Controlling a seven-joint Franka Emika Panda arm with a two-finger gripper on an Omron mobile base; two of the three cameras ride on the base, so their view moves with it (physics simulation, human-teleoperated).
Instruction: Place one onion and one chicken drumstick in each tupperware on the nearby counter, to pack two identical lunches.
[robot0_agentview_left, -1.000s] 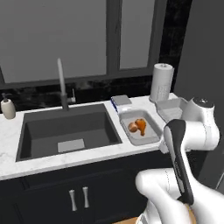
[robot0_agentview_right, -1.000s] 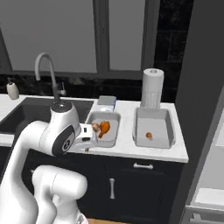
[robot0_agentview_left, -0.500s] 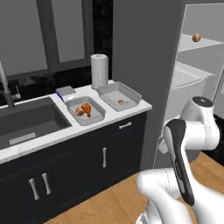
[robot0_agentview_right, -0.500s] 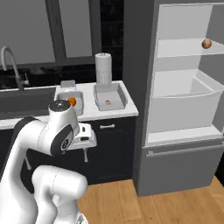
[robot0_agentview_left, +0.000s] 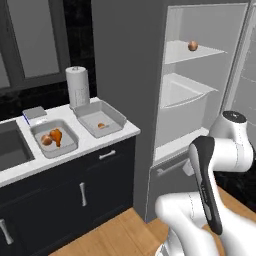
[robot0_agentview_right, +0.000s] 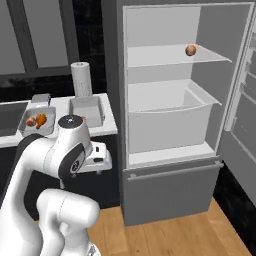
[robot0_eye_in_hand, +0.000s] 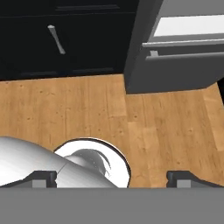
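Arm folded low beside the counter (robot0_agentview_left: 90, 145), hand aimed down at the wood floor (robot0_eye_in_hand: 131, 127).
Gripper (robot0_eye_in_hand: 111, 177) spread wide, clutching nothing. Left tupperware (robot0_agentview_left: 54, 138) holding onion (robot0_agentview_left: 45, 140) plus drumstick (robot0_agentview_left: 56, 135); right tupperware (robot0_agentview_left: 100, 118) with one small item inside. Second onion (robot0_agentview_left: 192, 46) resting on upper fridge shelf (robot0_agentview_left: 197, 52). Since half a second ago, views swung right, bringing the open fridge forward.

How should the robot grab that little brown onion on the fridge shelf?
The onion is small and round, sitting alone near the middle of the upper fridge shelf. Probably best to come in from the open front, fingers level with the shelf, and pinch it across its middle, since a ball offers no handle. The gripper is open already.
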